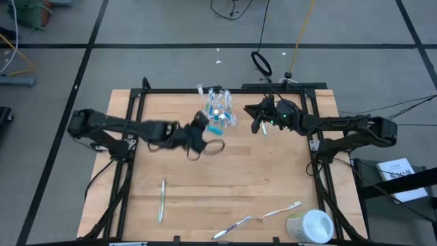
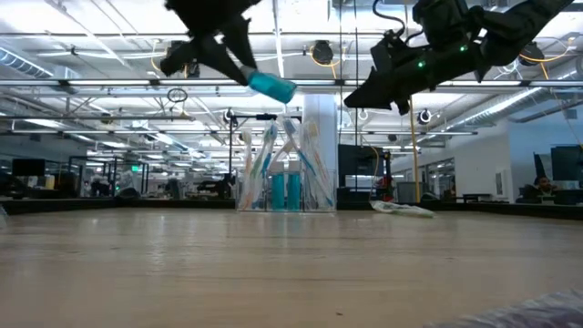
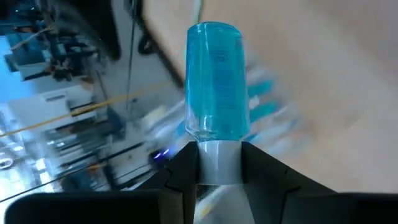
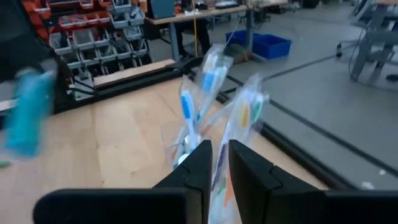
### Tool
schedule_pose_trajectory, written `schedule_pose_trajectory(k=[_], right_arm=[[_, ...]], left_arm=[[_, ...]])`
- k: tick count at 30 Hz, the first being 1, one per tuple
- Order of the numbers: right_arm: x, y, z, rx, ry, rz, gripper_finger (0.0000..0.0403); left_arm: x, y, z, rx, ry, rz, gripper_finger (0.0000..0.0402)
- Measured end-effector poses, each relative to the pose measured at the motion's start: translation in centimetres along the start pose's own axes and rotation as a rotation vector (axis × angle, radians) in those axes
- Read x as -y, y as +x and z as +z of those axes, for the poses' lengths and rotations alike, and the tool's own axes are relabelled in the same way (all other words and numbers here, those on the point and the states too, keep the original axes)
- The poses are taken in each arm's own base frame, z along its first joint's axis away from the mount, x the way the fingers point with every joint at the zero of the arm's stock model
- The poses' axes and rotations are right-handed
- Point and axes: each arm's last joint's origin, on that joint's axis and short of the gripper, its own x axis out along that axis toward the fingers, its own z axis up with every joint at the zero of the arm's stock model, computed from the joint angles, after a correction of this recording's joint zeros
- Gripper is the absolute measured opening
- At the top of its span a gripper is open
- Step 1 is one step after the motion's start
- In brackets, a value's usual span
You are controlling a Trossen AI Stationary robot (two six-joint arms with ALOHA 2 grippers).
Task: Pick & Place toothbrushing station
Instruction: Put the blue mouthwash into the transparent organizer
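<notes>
Gripping a blue toothpaste tube (image 3: 214,81) by its white cap, my left gripper (image 3: 219,163) hangs raised just beside the clear cup (image 2: 285,187) of toothbrushes (image 4: 198,99). My right gripper (image 4: 214,163), fingers nearly closed and holding nothing, hovers on the cup's other side. I judge this the placing step; next I must lower the tube into the cup.

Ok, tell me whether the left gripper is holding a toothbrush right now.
No: in the left wrist view the left gripper pinches the white cap of a blue toothpaste tube, not a toothbrush.
</notes>
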Motion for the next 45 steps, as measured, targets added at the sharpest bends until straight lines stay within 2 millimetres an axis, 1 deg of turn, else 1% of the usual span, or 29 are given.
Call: schedule_pose_trajectory(k=[1, 4, 8, 12, 17, 20, 24, 28, 31, 41, 45], right_arm=[[0.0, -0.1, 0.1, 0.005, -0.010, 0.001, 0.0043], [0.0, -0.2, 0.1, 0.000, -0.044, 0.001, 0.0043], [0.0, -0.2, 0.1, -0.001, -0.098, 0.001, 0.0043], [0.0, -0.2, 0.1, 0.000, -0.145, 0.001, 0.0043], [0.0, -0.2, 0.1, 0.000, -0.163, 0.001, 0.0043], [0.0, -0.2, 0.1, 0.001, -0.162, 0.001, 0.0043], [0.0, -0.2, 0.1, -0.001, -0.163, 0.001, 0.0043], [0.0, -0.2, 0.0, -0.008, -0.163, 0.001, 0.0043], [0.0, -0.2, 0.0, -0.007, -0.162, 0.002, 0.0043], [0.0, -0.2, -0.1, -0.027, -0.161, 0.001, 0.0043], [0.0, -0.2, -0.1, -0.027, -0.161, 0.001, 0.0043]], left_arm=[[-0.6, 0.4, -0.7, -0.025, 0.028, 0.006, 0.0105], [-1.7, 2.2, -2.4, -0.090, 0.148, 0.009, 0.0105], [-1.8, 4.9, -4.1, -0.199, 0.353, -0.039, 0.0105], [-1.4, 7.8, -4.4, -0.266, 0.496, -0.078, 0.0106], [-1.7, 9.8, -3.8, -0.265, 0.583, -0.029, 0.0106], [-2.0, 10.3, -3.4, -0.228, 0.617, 0.005, 0.0106], [-1.7, 10.4, -3.2, -0.190, 0.651, -0.010, 0.0106], [-1.3, 10.5, -3.5, -0.210, 0.675, -0.056, 0.0106], [-1.0, 10.6, -3.8, -0.209, 0.737, -0.098, 0.0106], [-1.0, 10.6, -3.7, -0.128, 0.863, -0.109, 0.0106], [-1.0, 10.8, -4.1, -0.128, 0.866, -0.115, 0.0106]])
